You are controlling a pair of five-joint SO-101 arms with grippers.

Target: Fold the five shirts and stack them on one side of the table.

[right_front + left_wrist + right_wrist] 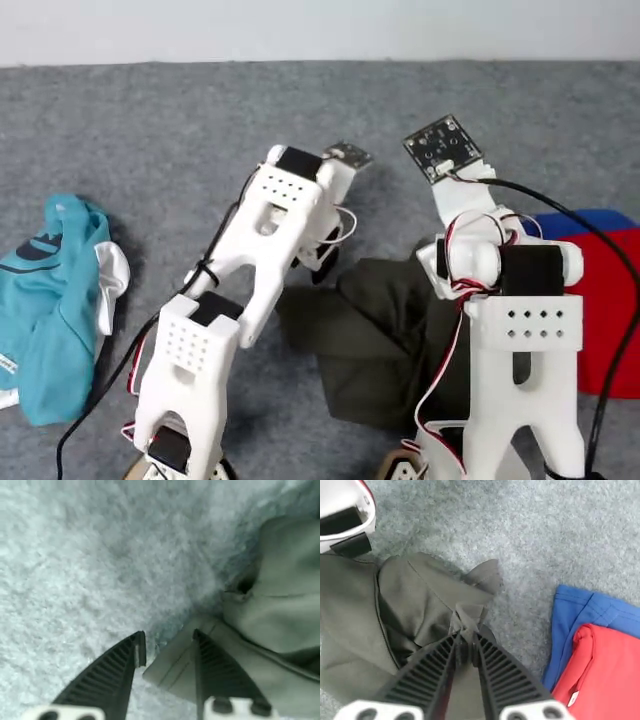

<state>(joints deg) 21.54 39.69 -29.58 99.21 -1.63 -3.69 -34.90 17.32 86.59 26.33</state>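
1. Two white robot arms stand side by side over a table covered in grey fuzzy fabric [150, 130], both bent down toward an olive shirt [380, 340].
2. The olive shirt lies crumpled near the middle of the table, between the two arms and partly under the right arm [520, 330].
3. The left gripper [167, 647] sits low at the olive shirt's [270, 605] edge with its jaws apart. One black finger [215, 670] rests over the hem, the other over bare grey fabric [100, 555] just beside it.
4. The right gripper [466, 642] is pinched closed on a raised fold of the olive shirt [420, 600], with the cloth bunched between its ribbed fingers.
5. A teal shirt [50, 300] lies in a loose heap at the table's left side, well apart from the olive one, with a piece of white cloth [112, 280] touching it.
6. A red shirt [605, 670] lies on top of a blue shirt [575, 610] at the table's right side, near the right arm. The blue one shows along the red one's edge.
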